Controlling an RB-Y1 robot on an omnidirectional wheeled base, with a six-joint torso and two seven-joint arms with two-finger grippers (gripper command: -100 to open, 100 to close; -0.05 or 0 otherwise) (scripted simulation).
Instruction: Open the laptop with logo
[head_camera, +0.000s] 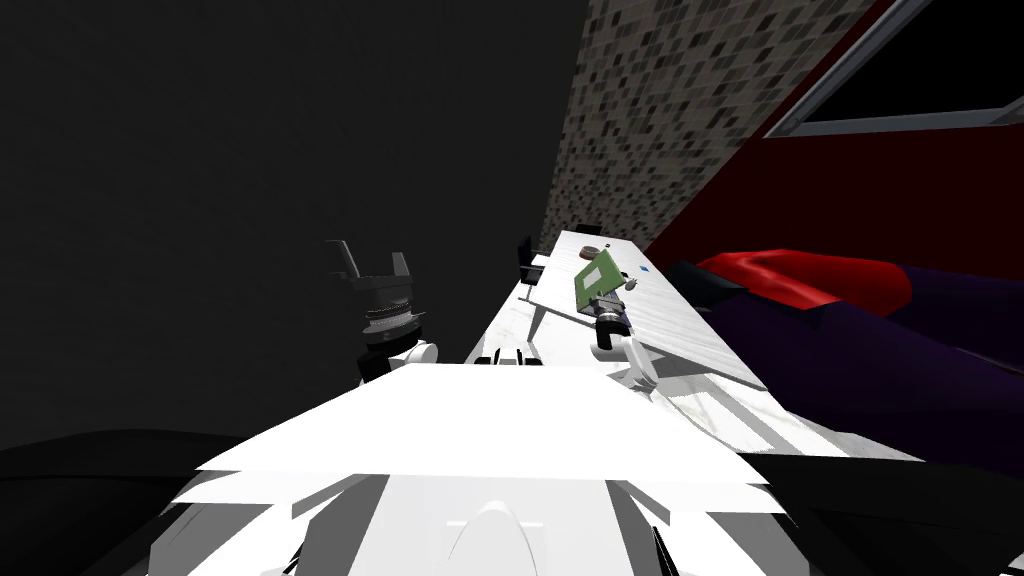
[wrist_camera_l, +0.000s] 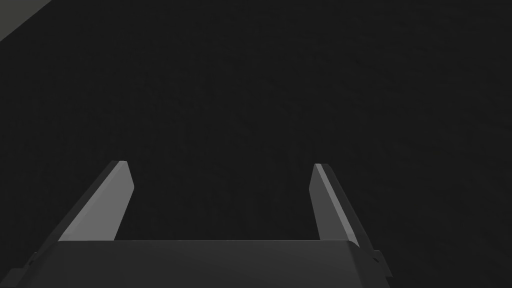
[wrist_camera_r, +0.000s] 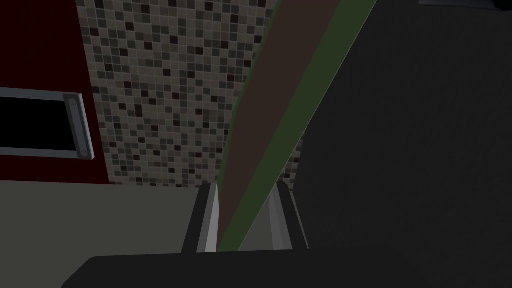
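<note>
A laptop with a green lid (head_camera: 595, 275) stands on the long white table (head_camera: 690, 335), its lid lifted up off the base. My right gripper (head_camera: 612, 303) is at the lid's near edge. In the right wrist view the green-edged, brown-faced lid (wrist_camera_r: 285, 100) runs up between the two fingers of the right gripper (wrist_camera_r: 245, 200), which are partly open around it. My left gripper (head_camera: 372, 262) is raised to the left of the table, away from the laptop. In the left wrist view the left gripper (wrist_camera_l: 220, 172) stands open with nothing between its fingers.
A red and dark purple couch (head_camera: 810, 285) lies along the table's right side. A mosaic-tiled wall (head_camera: 680, 100) stands behind the table's far end, beside a red wall with a grey-framed window (head_camera: 900, 115). A dark chair (head_camera: 525, 262) and small objects (head_camera: 592, 230) are at the far end.
</note>
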